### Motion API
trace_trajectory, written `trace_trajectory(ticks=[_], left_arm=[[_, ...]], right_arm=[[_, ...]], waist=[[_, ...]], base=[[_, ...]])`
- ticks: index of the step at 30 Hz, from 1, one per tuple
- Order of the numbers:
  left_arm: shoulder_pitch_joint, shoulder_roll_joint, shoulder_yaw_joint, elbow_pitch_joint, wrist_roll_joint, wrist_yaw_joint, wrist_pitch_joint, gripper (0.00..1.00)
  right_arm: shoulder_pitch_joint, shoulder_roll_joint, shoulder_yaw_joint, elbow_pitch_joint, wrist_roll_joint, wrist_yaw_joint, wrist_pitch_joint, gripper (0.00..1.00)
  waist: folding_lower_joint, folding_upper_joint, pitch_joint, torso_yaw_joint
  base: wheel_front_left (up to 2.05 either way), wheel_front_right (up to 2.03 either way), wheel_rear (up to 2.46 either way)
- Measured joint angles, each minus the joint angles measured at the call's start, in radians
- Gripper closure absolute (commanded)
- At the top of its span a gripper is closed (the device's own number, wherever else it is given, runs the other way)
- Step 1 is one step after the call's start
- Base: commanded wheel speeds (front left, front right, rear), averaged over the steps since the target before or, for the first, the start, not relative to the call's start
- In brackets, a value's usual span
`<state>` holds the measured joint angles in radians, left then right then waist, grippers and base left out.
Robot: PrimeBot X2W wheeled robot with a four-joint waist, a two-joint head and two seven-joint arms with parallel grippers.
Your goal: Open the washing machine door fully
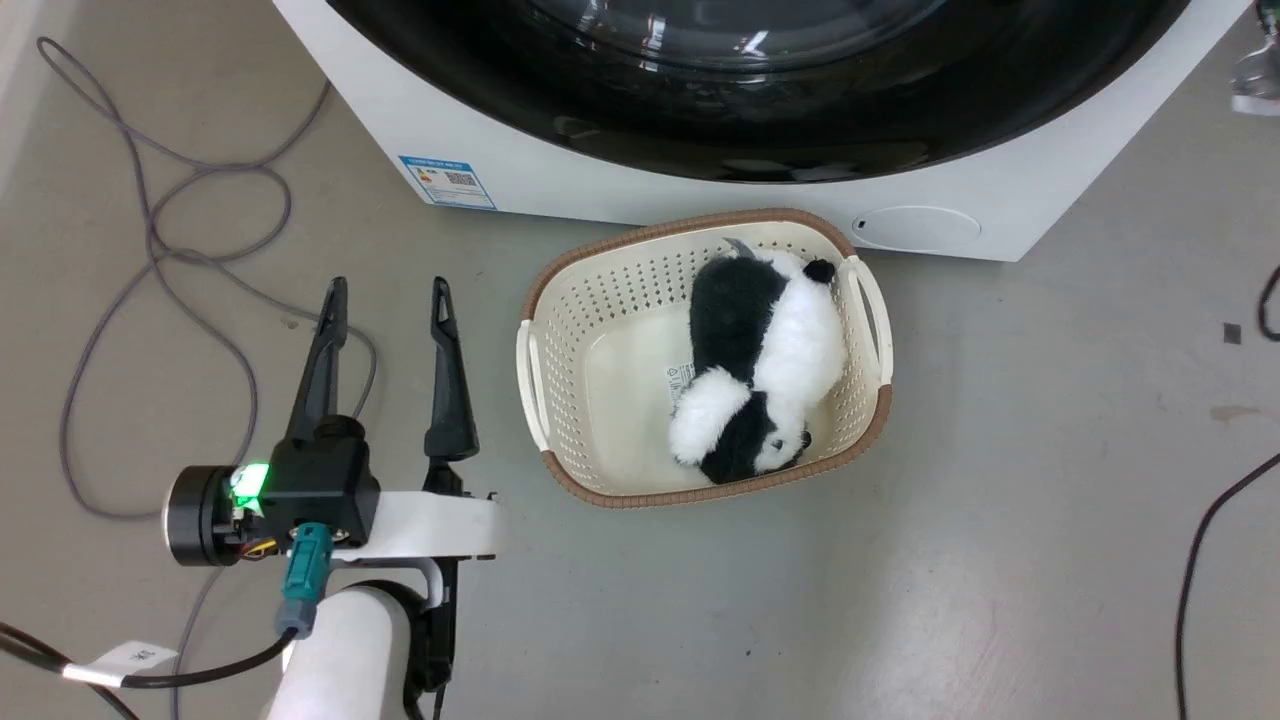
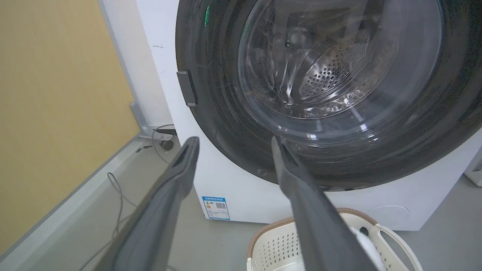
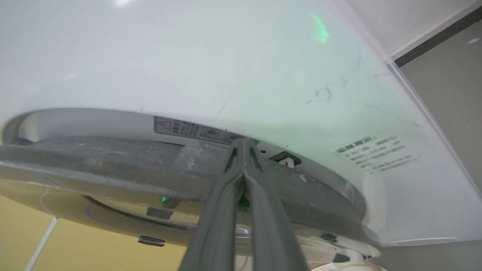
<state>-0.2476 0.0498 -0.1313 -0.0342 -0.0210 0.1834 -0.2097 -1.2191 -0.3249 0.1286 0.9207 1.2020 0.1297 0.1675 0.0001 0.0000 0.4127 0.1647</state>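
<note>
Two claws: left claw [image 1: 389, 288] wide, empty; right claw [image 3: 244, 142] tips together @ washing machine door [image 3: 94, 158].

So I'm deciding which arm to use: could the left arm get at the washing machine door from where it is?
Probably yes. The left gripper is open and points at the lower rim of the washing machine door with open air between; the basket sits off to its right.
</note>
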Motion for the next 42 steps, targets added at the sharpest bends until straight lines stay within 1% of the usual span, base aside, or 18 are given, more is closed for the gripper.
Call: trace_trajectory(ticks=[5,13,17,21,26,33,42], left_arm=[[-0.004,0.000,-0.013,0.003,-0.002,0.008,-0.012,0.00],[-0.010,0.000,-0.020,0.012,-0.009,0.012,-0.028,0.00],[-0.016,0.000,-0.020,0.015,-0.009,0.012,-0.035,0.00],[-0.019,0.000,-0.021,0.022,-0.010,0.012,-0.044,0.00],[-0.018,0.000,-0.024,0.032,-0.010,0.012,-0.047,0.00],[0.026,0.002,-0.011,0.037,-0.009,0.012,-0.047,0.00],[0.073,0.004,-0.001,0.060,-0.005,0.007,-0.047,0.00]], right_arm=[[-0.026,-0.030,0.026,0.011,0.054,0.000,0.096,1.00],[-0.037,-0.079,0.036,0.017,0.195,-0.007,0.277,1.00],[-0.037,-0.092,0.042,0.026,0.255,-0.007,0.331,1.00],[-0.039,-0.091,0.054,0.032,0.301,-0.007,0.337,1.00],[-0.024,-0.051,0.065,0.028,0.327,-0.006,0.332,1.00],[0.086,-0.026,0.096,-0.005,0.330,-0.006,0.372,1.00],[0.241,-0.008,0.121,-0.106,0.346,-0.004,0.435,1.00]], waist=[[0.0000,0.0000,0.008,0.008],[-0.0001,0.0000,0.004,0.019],[-0.0001,0.0000,0.000,0.021],[0.0000,0.0000,-0.014,0.026],[0.0000,0.0000,-0.047,0.033],[-0.0001,0.0000,-0.109,0.029],[-0.0001,0.0000,-0.183,0.002]], base=[[0.00,0.00,0.00],[0.00,0.00,0.00],[0.00,0.00,0.00],[0.00,0.00,0.00],[0.00,0.00,0.00],[0.00,0.00,0.00],[0.00,0.00,0.00]])
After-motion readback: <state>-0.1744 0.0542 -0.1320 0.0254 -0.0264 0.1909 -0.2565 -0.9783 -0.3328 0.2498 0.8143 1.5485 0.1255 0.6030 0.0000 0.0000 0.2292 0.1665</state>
